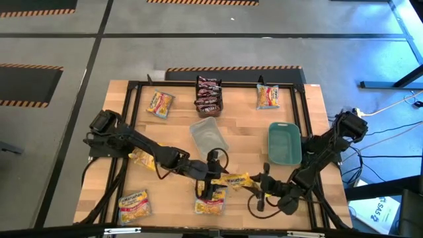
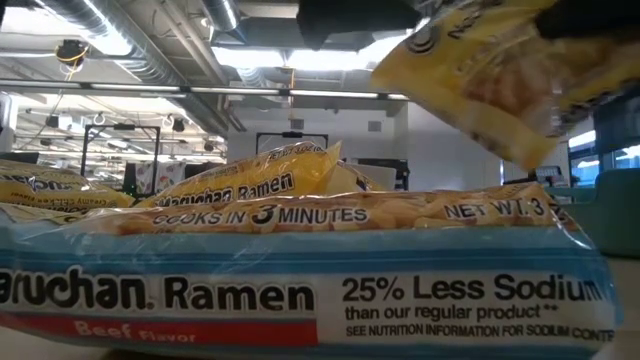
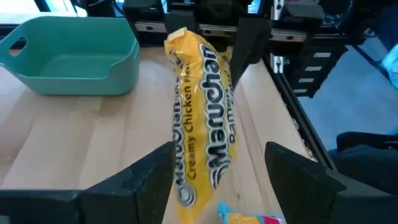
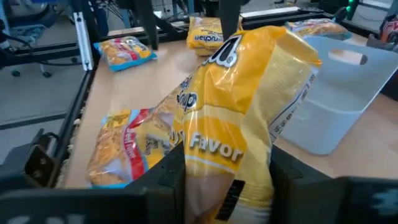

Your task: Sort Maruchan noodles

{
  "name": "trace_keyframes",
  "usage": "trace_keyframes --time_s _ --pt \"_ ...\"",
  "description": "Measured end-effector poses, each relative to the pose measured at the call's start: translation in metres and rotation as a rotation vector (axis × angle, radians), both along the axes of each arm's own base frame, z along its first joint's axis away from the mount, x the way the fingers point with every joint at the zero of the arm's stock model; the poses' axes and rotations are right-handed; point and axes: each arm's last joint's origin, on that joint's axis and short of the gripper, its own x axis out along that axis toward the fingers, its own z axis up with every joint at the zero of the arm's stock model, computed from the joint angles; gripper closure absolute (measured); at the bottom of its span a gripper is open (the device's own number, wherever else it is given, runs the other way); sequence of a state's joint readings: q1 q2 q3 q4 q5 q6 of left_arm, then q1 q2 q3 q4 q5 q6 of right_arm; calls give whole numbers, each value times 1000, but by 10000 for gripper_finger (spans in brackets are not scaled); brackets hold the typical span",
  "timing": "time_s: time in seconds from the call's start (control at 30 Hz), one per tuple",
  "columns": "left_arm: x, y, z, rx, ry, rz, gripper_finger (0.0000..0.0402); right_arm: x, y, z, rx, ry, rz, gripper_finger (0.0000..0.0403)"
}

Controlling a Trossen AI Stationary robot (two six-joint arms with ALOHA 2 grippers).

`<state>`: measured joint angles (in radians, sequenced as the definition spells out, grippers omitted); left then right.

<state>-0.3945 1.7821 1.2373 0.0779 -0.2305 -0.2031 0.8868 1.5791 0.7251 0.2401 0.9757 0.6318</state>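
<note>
Packet (image 4: 230, 124) gripped in right tool (image 4: 227, 186); left tool (image 3: 217, 180) apparently open.

The high view looks straight down on the whole table (image 1: 277, 142). The low view sits at tabletop level, nearly against a packet (image 2: 300, 285). Both wrist views look closely at one yellow packet (image 3: 202, 112), probably the same.
</note>
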Motion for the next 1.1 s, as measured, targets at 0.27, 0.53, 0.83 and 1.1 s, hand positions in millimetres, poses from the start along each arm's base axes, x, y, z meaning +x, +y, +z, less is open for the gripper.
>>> trace_keyframes --time_s 0.27,0.53,0.83,1.1 --pt "6 12 -5 -53 25 21 118 10 -2 7 -52 10 20 284" --pt "6 14 -6 -41 42 49 121 14 -3 6 -77 16 20 284" --pt "6 13 -6 -69 53 4 122 26 -8 15 -130 -30 45 284" --pt "6 13 -6 -69 53 7 131 36 -15 20 -163 -48 61 284"
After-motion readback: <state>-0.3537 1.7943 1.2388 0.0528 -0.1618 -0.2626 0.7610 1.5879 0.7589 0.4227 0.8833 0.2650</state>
